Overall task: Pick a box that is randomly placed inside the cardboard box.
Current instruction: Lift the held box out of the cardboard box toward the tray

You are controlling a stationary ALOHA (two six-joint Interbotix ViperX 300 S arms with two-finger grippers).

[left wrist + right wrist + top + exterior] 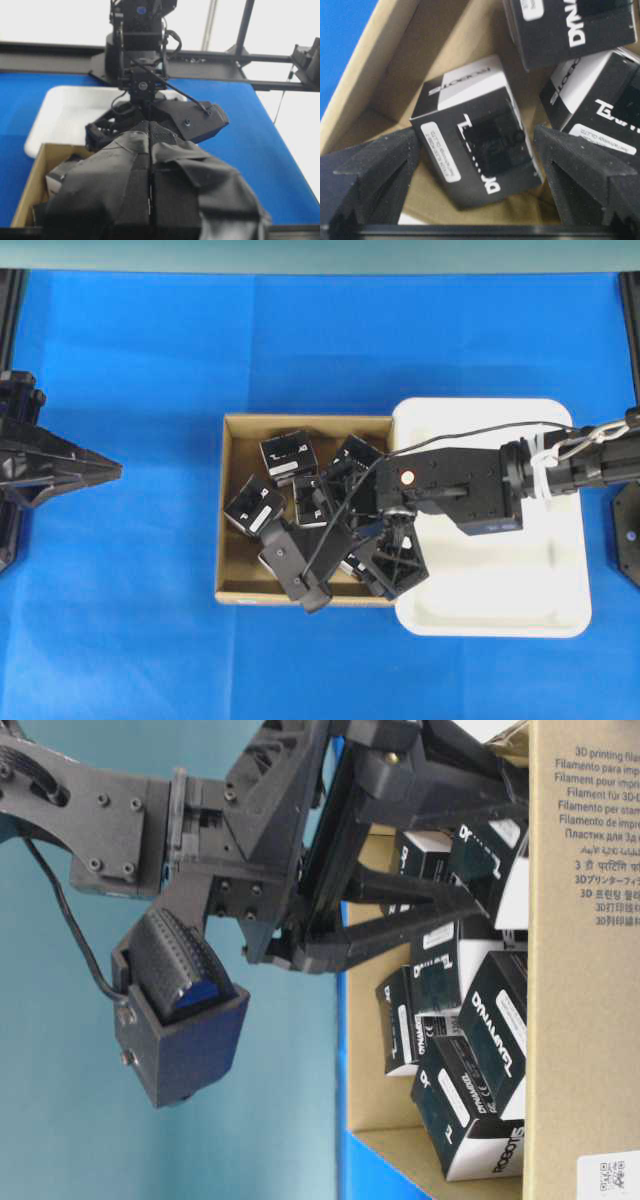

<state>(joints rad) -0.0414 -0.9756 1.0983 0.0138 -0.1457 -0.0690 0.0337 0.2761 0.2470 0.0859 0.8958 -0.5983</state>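
The cardboard box (232, 540) holds several black cartons with white labels (288, 457), which also show in the table-level view (470, 1020). My right gripper (480, 180) is open and low inside the cardboard box (380, 75). Its foam pads (370, 175) stand either side of one tilted black carton (475, 135), with a gap on both sides. In the overhead view the right gripper (350, 540) covers that carton. My left gripper (105, 471) is shut and empty over the blue table, far left of the box; its pads meet in the left wrist view (150, 131).
A white plastic tray (560, 570) touches the cardboard box on its right, under my right arm. Other cartons (570, 25) crowd close to the right pad. Black frame posts stand at the table's left and right edges.
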